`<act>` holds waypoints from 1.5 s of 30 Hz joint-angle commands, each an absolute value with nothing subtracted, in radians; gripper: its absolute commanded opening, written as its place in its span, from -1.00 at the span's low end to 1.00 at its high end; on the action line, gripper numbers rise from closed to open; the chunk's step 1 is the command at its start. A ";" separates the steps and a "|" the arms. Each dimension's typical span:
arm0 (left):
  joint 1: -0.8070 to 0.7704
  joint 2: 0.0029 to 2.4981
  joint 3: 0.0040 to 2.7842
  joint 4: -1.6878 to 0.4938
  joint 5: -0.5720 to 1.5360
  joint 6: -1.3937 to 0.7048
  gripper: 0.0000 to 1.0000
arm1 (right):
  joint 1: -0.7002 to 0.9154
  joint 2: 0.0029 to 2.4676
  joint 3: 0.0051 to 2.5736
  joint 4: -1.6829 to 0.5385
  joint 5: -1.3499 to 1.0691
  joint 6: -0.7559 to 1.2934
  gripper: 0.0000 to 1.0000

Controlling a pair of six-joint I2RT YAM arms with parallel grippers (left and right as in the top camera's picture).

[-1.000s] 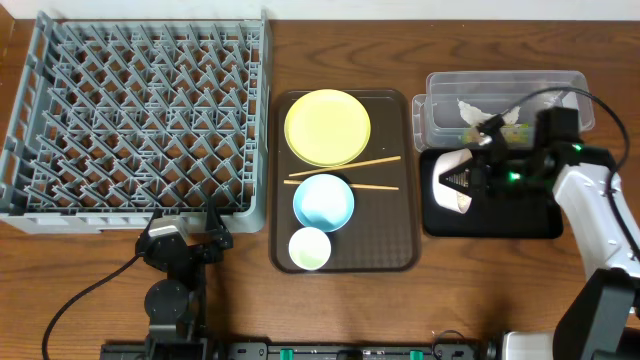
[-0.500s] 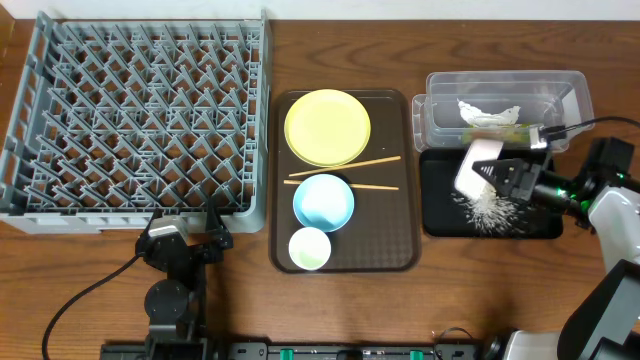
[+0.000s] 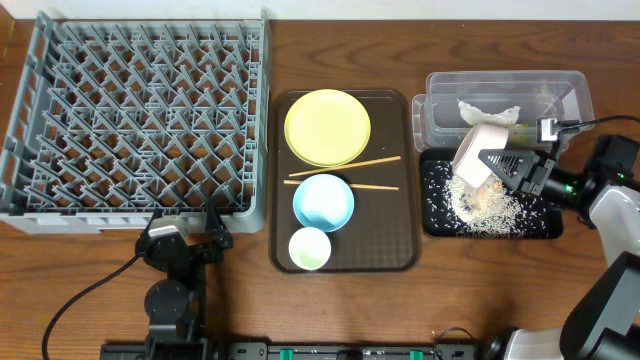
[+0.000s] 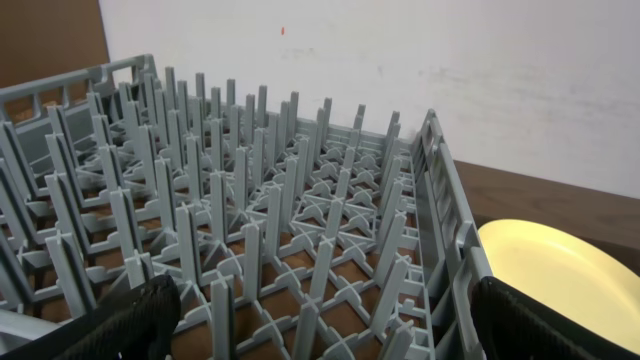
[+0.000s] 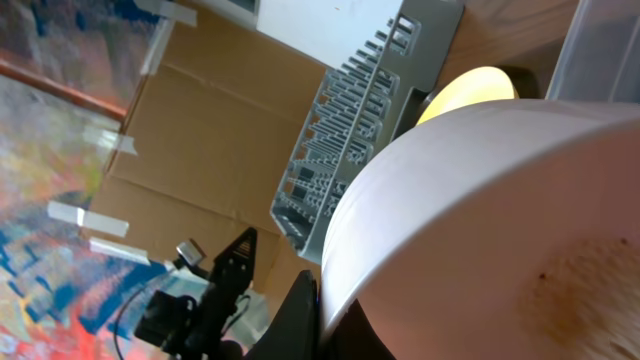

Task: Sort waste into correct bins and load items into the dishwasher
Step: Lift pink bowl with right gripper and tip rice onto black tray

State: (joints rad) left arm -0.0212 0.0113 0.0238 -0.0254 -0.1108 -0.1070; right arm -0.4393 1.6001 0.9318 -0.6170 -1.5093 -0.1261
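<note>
My right gripper (image 3: 505, 165) is shut on the rim of the white bowl (image 3: 479, 157), held tipped on its side over the black tray (image 3: 540, 225). Loose rice grains (image 3: 482, 203) lie scattered on that tray. In the right wrist view the white bowl (image 5: 500, 230) fills the lower right of the frame. The clear tub (image 3: 440, 115) behind holds a crumpled white tissue (image 3: 487, 112) and a wrapper. The yellow-green plate (image 3: 327, 127), light blue bowl (image 3: 323, 201) and small white cup (image 3: 309, 248) sit on the brown tray (image 3: 400, 255). My left gripper (image 3: 185, 240) is open near the grey dish rack (image 3: 140, 110).
Two wooden chopsticks (image 3: 345, 175) lie across the brown tray between the plate and the blue bowl. The dish rack's pegs (image 4: 260, 230) fill the left wrist view, with the yellow-green plate (image 4: 560, 270) at the right. A cable runs from the right arm over the tub.
The right gripper tipped the white bowl further over the black tray, and rice poured out and spread across the tray. The left arm has not moved.
</note>
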 commanded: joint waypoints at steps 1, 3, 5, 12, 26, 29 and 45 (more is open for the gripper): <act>-0.017 0.005 0.004 -0.063 -0.120 -0.098 0.88 | -0.447 1.605 0.926 -0.597 -1.559 -0.008 -0.98; -0.017 0.005 0.004 -0.063 -0.120 -0.098 0.88 | -0.447 1.605 0.926 -0.575 -1.559 0.147 -0.97; -0.017 0.005 0.004 -0.063 -0.120 -0.098 0.88 | -0.448 1.605 0.926 -0.545 -1.559 0.258 -0.97; -0.017 0.005 0.004 -0.063 -0.120 -0.098 0.88 | -0.446 1.605 0.926 -0.470 -1.559 0.352 -0.97; -0.017 0.005 0.004 -0.063 -0.120 -0.098 0.88 | -0.408 1.604 0.926 -0.471 -1.510 0.306 -0.97; -0.017 0.005 0.004 -0.063 -0.120 -0.098 0.88 | -0.376 1.602 0.926 -0.473 -1.499 0.302 -0.97; -0.017 0.005 0.004 -0.063 -0.120 -0.098 0.88 | 0.174 1.376 0.934 -0.478 -0.816 0.381 -0.98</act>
